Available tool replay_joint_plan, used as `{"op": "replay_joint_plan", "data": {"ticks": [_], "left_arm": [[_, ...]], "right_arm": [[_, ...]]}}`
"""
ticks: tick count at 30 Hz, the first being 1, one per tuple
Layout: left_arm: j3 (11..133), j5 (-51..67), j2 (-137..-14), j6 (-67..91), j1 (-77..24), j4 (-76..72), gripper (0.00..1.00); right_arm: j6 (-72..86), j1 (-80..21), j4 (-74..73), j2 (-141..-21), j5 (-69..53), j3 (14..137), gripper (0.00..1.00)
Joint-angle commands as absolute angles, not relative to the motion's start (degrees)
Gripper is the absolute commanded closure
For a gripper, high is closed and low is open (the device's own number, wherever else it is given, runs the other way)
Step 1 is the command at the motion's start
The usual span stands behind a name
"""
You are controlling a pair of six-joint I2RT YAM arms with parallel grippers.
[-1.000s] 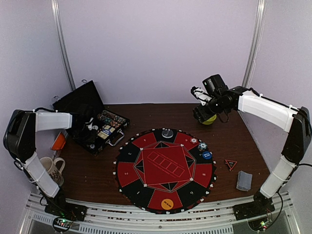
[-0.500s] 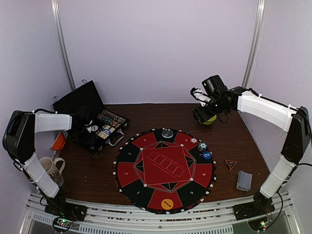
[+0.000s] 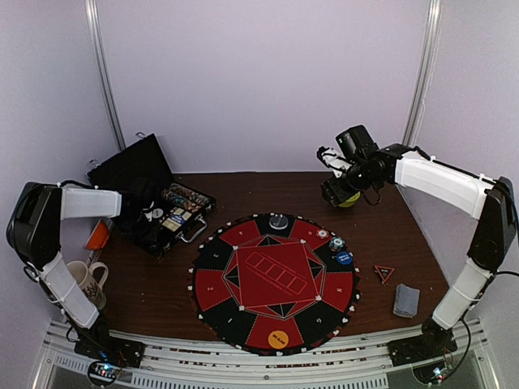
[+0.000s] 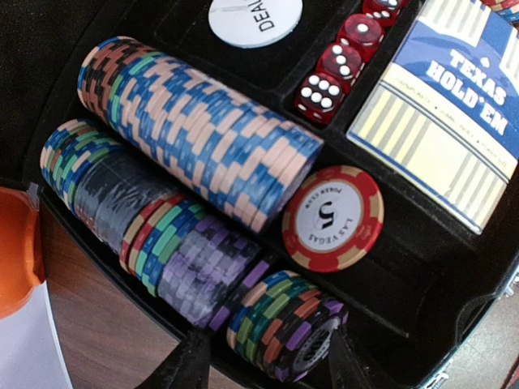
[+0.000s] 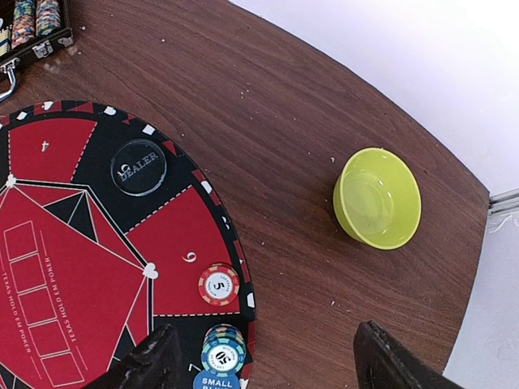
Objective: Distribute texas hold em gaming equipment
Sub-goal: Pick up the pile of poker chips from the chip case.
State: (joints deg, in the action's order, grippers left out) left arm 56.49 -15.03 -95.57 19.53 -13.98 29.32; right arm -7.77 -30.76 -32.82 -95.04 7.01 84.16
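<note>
My left gripper is open, low over the open black chip case. Its fingers straddle a short mixed-colour chip stack at the end of the front row, with gaps on both sides. A red 5 chip lies flat beside longer chip rows. My right gripper is open and empty, high above the mat's right edge. On the mat lie a red chip, a chip stack, a blue small-blind disc and a dark dealer disc. An orange disc lies at the mat's near edge.
The case also holds red dice, a Texas Hold'em card box and a white dealer disc. A lime-green bowl stands right of the mat. A grey-blue card deck, a red triangle and a mug are on the table.
My left gripper has shifted slightly over the case. The right arm has not moved.
</note>
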Motion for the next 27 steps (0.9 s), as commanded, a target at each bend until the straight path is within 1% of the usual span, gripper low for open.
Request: {"op": "replay_joint_plan", "data": {"ticks": [1,5,11,15,20,25,27], "left_arm": [[54.6,-10.69,-95.61,16.94,-14.08,23.09,0.49],[53.68,-8.72,-94.62,15.87,-14.59,22.28,0.52],[52.29,-5.01,-93.35,12.88,-15.73,20.12,0.52],[52.29,-4.62,-93.71,12.57,-15.76,20.07,0.52],[52.98,-5.79,-93.97,11.01,-15.78,20.3,0.53],[56.25,-9.95,-97.87,10.07,-15.76,23.73,0.53],[57.36,-11.68,-98.97,10.18,-15.77,25.5,0.55]], "right_arm": [[-8.02,-30.5,-34.05,-95.43,6.3,83.83,0.24],[-7.91,-30.48,-34.31,-95.87,5.83,84.19,0.24],[-8.24,-30.5,-34.88,-96.31,5.8,84.8,0.24],[-8.13,-30.5,-35.04,-96.48,5.41,85.08,0.24],[-8.14,-30.5,-35.69,-97.09,4.88,85.21,0.24],[-7.99,-30.5,-36.31,-97.82,3.95,85.28,0.23],[-8.03,-30.47,-36.6,-97.78,3.61,85.25,0.23]]}}
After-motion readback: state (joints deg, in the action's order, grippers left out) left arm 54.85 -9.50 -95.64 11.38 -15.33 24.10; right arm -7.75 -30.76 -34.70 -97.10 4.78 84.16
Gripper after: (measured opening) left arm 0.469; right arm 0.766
